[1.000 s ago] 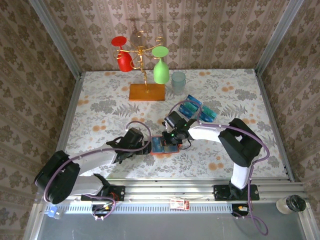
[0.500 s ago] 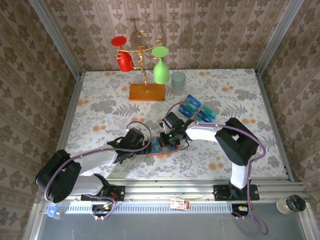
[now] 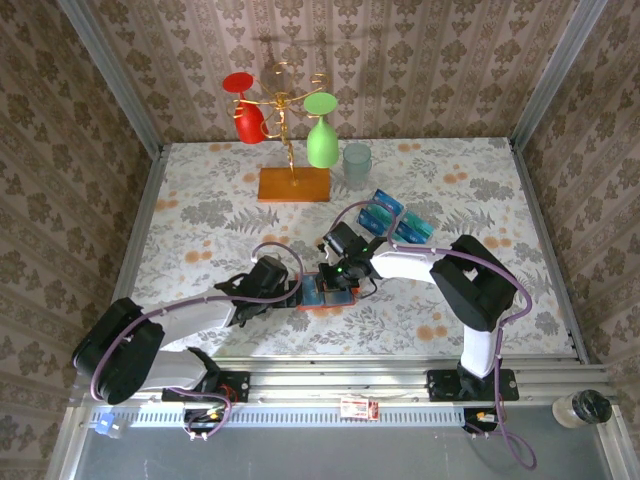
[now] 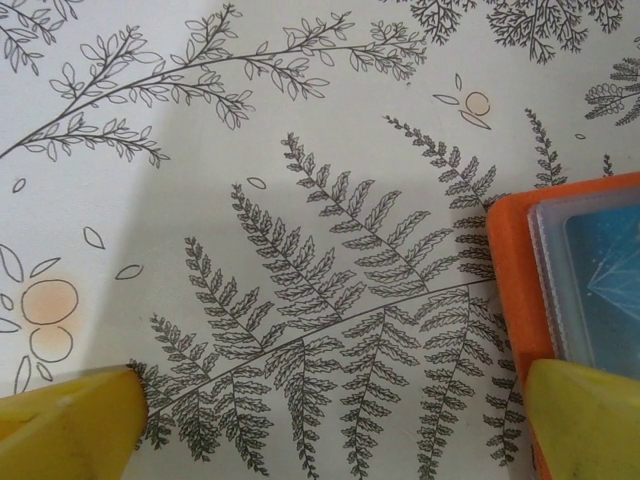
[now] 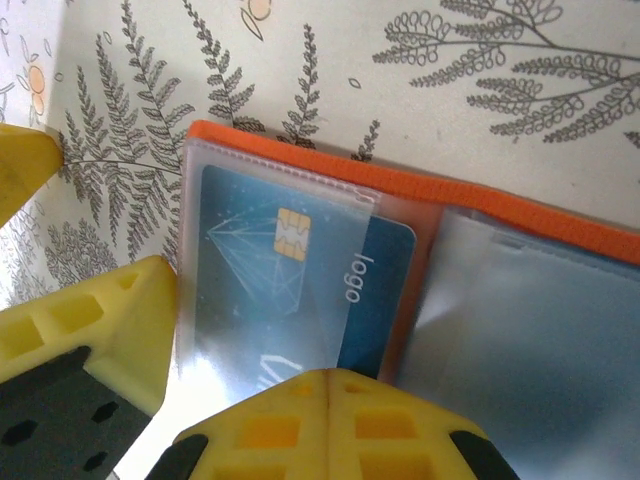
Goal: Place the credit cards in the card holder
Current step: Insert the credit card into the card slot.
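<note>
Right pincer (image 5: 325, 385) is shut and holds nothing, its tips butted against the near edge of the blue card (image 5: 290, 265). Over the last second it slid slightly toward the left pincer (image 4: 330, 420), and the card holder (image 5: 400, 180) shifted with it. The card is mostly under the clear pocket (image 5: 250, 180) just ahead of the tips, with its end still sticking out. Left pincer is wide, one finger on the holder's edge. First card looks nearly seated. The other credit cards (image 3: 395, 220) lie on the desk (image 3: 200, 220) behind the right pincer, not yet done.
</note>
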You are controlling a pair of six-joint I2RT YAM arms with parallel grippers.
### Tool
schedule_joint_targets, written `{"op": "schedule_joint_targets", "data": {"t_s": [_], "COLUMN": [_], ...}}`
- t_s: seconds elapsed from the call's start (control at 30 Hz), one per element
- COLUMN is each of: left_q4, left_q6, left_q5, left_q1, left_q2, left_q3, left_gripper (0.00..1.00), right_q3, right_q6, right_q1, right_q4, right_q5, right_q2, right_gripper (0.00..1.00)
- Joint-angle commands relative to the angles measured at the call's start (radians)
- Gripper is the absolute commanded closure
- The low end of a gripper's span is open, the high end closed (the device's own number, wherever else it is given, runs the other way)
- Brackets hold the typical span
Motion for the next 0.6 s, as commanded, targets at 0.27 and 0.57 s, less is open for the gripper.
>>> {"op": "schedule_joint_targets", "data": {"t_s": [0.27, 0.57], "left_q4": [0.030, 0.048], "left_q6": [-0.024, -0.023], "left_q5": [0.009, 0.011], "left_q1": [0.008, 0.008], "left_q2": [0.064, 0.088], "left_q3": [-0.044, -0.046], "left_gripper": [0.00, 0.00], "right_q3": [-0.001, 0.005], "right_q6": [-0.054, -0.054], "right_q1": [-0.012, -0.010], "right_q4": [-0.094, -0.083], "right_q5": [0.082, 0.060], "right_q2": [-0.040, -0.015], "right_gripper": [0.97, 0.97]}}
